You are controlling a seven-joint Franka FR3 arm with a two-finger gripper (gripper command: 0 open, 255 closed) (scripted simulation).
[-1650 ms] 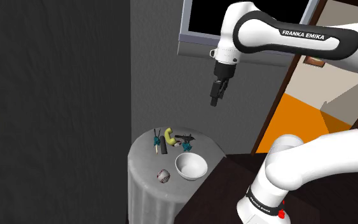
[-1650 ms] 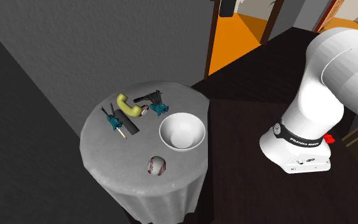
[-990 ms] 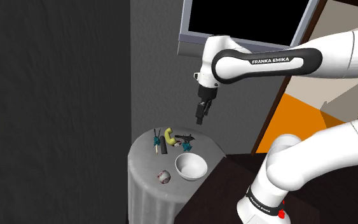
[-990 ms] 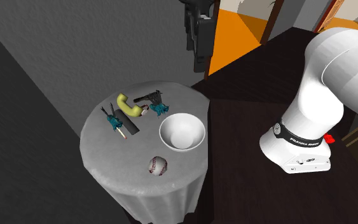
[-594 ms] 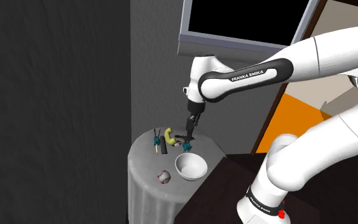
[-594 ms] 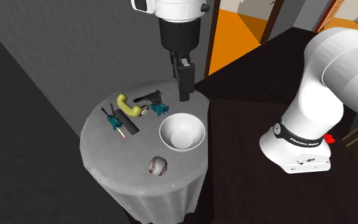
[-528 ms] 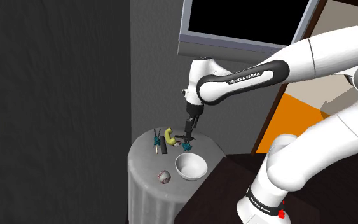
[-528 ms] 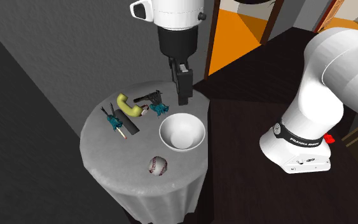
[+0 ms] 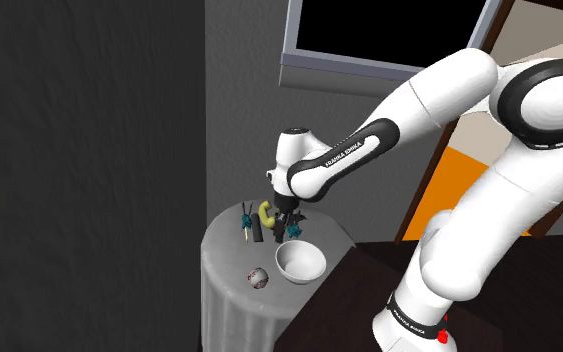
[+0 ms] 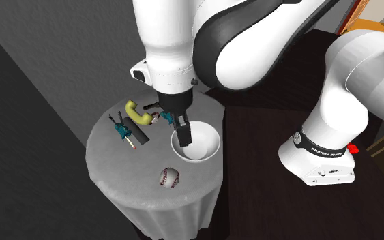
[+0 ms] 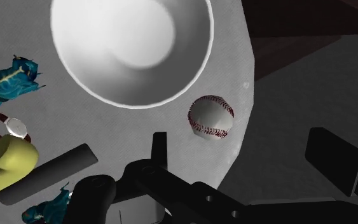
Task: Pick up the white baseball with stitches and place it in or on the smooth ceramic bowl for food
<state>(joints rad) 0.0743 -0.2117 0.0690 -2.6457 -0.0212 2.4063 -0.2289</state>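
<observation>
One baseball (image 10: 169, 178) beside bowl (image 10: 211, 152), yellow handset (image 10: 138, 115) behind, end effector (image 10: 183, 136) overhead

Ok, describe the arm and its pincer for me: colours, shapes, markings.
The arm is glossy white, built of thick rounded links with dark joints. A black band along the forearm carries white FRANKA EMIKA lettering. A black ring near the base has white print, with a red spot beside it. The pincer is all black, with two blocky fingers.
</observation>
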